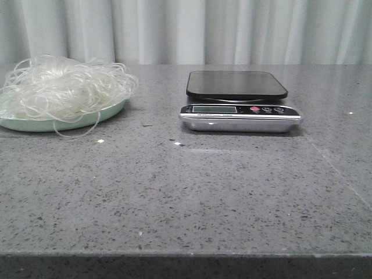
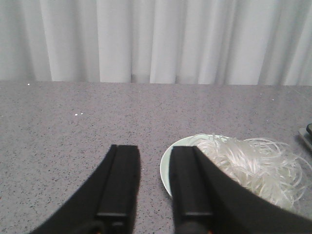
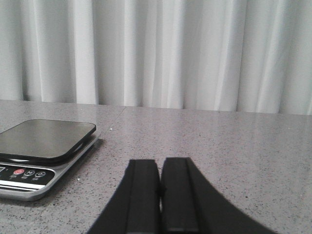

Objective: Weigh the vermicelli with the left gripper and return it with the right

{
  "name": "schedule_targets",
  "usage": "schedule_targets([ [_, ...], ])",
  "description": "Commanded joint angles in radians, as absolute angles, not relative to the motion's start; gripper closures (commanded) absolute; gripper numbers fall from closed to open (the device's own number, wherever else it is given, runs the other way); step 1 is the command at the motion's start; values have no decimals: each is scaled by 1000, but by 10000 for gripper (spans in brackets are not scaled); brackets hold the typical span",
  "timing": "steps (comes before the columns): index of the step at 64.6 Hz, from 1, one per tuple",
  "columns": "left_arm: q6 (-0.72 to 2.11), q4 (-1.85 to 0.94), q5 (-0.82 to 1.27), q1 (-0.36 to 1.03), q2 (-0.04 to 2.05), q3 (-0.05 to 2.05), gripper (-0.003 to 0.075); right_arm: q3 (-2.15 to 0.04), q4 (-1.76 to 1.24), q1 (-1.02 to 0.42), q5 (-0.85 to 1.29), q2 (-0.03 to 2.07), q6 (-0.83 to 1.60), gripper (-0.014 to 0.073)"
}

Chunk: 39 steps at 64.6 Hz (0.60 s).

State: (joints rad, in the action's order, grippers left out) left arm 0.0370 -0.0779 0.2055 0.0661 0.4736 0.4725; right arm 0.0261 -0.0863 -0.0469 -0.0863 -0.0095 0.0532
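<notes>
The vermicelli [image 1: 64,87] is a fluffy tangle of whitish translucent strands piled on a pale mint-green plate [image 1: 35,124] at the far left of the table. It also shows in the left wrist view [image 2: 258,168] on the plate [image 2: 166,168]. My left gripper [image 2: 155,153] is open and empty, with one finger over the plate's rim. A digital scale [image 1: 238,102] with a bare black platform stands at the middle back; it also shows in the right wrist view [image 3: 41,151]. My right gripper [image 3: 160,165] is shut and empty, beside the scale. Neither gripper shows in the front view.
The grey speckled table [image 1: 186,197] stretches to a front edge near the camera. A white curtain [image 1: 232,29] hangs behind the table.
</notes>
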Motion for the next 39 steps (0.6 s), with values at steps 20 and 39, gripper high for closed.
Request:
schedule_targets([
  [20, 23, -190, 0, 65, 510, 501, 174, 19, -85, -43, -172, -26, 53, 426],
  [39, 60, -210, 300, 65, 778, 769, 173, 19, -85, -43, -172, -26, 53, 426],
])
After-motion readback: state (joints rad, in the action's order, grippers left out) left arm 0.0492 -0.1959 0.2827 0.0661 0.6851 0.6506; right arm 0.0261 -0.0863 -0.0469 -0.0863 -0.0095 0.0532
